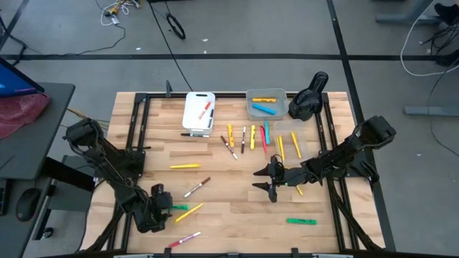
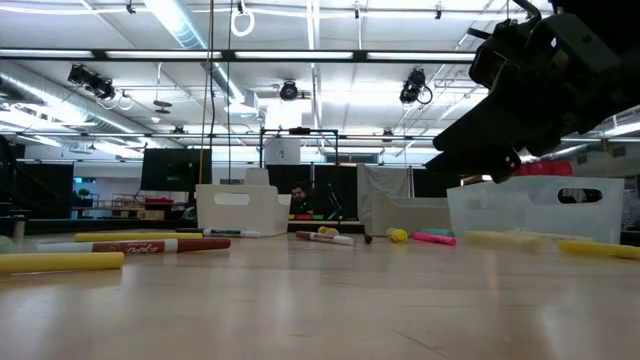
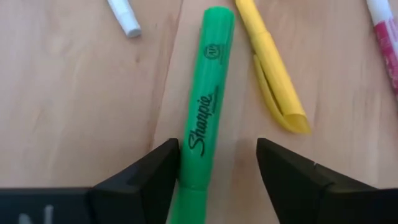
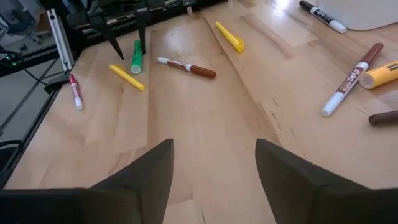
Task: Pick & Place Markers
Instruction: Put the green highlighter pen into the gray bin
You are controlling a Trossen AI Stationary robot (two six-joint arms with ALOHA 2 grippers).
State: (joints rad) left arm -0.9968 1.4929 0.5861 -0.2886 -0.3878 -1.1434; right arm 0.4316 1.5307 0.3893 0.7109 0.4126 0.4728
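The left gripper (image 3: 217,165) is down low at the near left part of the wooden table (image 1: 229,201), fingers spread on either side of a green highlighter (image 3: 204,118) lying flat on the wood. One finger looks to be touching the pen's side, the other stands clear of it, so it's not clamped on anything. Right beside that green one lies a yellow highlighter (image 3: 272,68), with a white pen tip (image 3: 124,17) and a pink marker (image 3: 387,37) close by.

The right gripper (image 1: 272,184) hangs over the middle right of the table, fingers apart with only bare wood between them, holding nothing.

The rest of the markers are scattered all over: a bunch (image 1: 247,137) in the middle near the far side, a yellow one (image 1: 185,166) on its own toward the left, a green one (image 1: 301,221) near the front right. A few sit in the grey bin (image 1: 267,104), and a red one lies on the white bin (image 1: 199,113) next to it.
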